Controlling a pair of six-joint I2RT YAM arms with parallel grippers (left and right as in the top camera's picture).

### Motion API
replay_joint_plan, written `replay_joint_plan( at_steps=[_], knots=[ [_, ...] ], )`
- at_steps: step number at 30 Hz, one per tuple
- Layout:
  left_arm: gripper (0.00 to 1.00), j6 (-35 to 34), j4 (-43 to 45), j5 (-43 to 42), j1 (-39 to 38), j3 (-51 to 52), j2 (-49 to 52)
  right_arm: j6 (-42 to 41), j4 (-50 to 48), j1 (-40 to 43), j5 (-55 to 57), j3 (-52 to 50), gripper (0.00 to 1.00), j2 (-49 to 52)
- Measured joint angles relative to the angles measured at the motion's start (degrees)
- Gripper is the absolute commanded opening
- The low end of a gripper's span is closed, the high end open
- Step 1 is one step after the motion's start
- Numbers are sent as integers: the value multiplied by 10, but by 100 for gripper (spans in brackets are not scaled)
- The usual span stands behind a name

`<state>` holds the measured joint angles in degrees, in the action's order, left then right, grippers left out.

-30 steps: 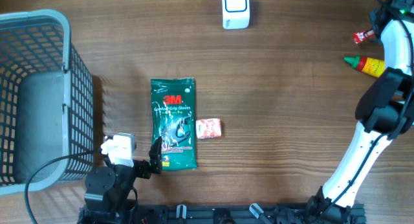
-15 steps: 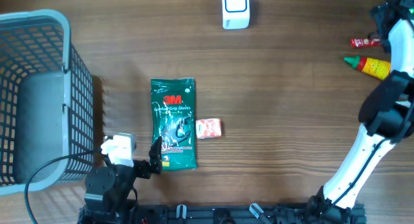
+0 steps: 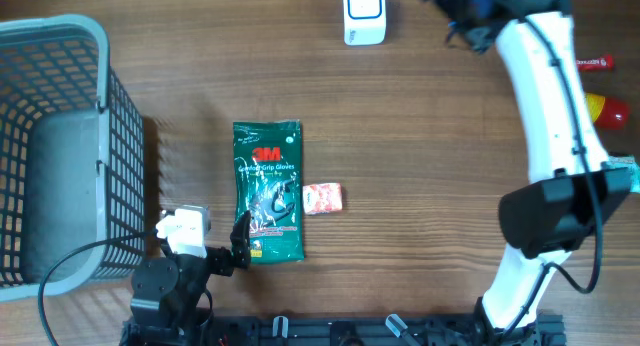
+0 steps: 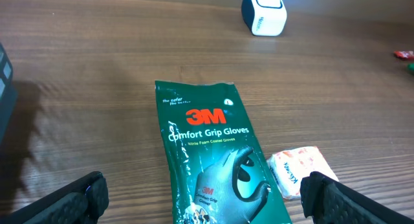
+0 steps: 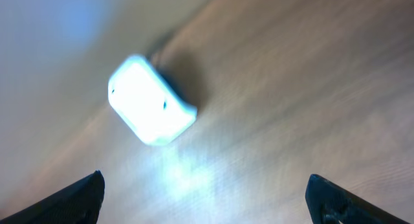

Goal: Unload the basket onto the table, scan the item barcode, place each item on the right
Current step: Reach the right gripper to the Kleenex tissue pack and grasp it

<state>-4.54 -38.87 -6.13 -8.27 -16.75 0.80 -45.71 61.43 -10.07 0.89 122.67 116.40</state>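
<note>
Both spread apart, holding nothing: left end effector by the green glove packet; right end effector to the right of the white scanner on the desk.

I see a grey plastic basket filling the left edge of the overhead frame, standing on the brown wooden table; a black cable curves across its lower side, toward the bottom left corner.
</note>
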Motion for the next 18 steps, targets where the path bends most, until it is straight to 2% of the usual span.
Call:
replay_joint_plan(
  at_steps=[5, 9, 18],
  knots=[
    [100, 0, 0, 0, 0, 0, 0, 2, 40, -133, 13, 0, 100, 2],
    [100, 0, 0, 0, 0, 0, 0, 2, 50, -204, 6, -23, 100, 15],
    [100, 0, 0, 0, 0, 0, 0, 15, 33, -292, -9, -199, 99, 48]
  ],
)
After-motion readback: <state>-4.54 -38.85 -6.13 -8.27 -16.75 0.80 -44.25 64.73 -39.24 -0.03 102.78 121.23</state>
